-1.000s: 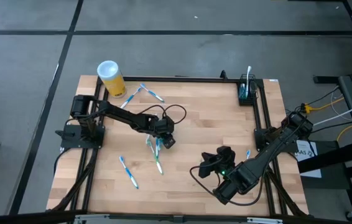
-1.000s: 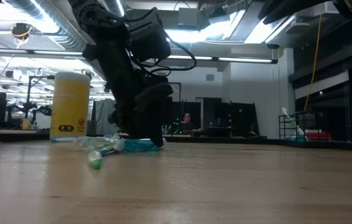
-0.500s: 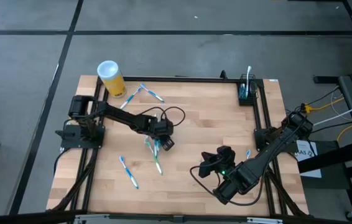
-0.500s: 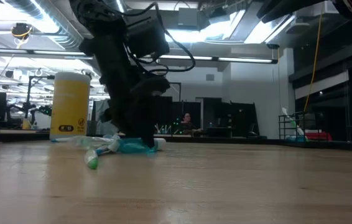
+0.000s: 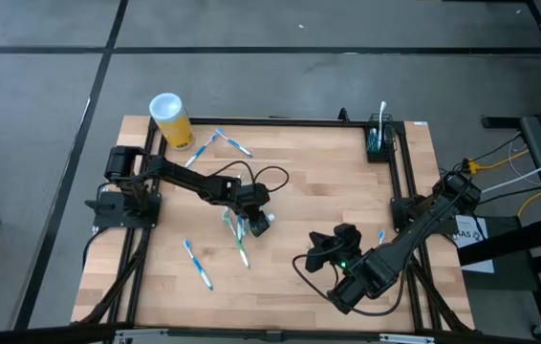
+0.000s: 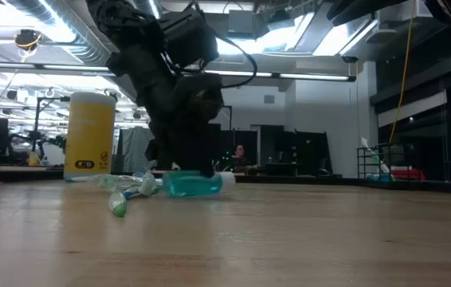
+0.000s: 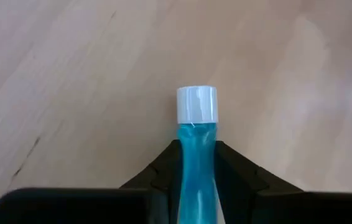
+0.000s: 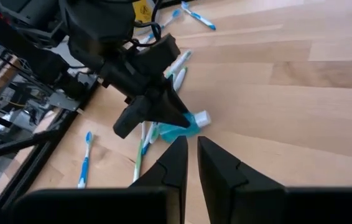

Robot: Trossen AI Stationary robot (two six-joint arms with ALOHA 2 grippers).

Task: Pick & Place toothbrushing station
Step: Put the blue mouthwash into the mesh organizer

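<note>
Your left gripper is clamped on a toothpaste tube; holder at 2 o'clock untouched, right gripper nearly closed, idle.

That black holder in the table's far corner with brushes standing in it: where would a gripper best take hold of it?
Probably across the two side walls of the toothbrushing station, coming straight down from above. It is a small upright box, and brushes stick out of its top, so the fingers should straddle its narrow width. The right gripper is nearer; the left gripper holds a toothpaste tube.
</note>
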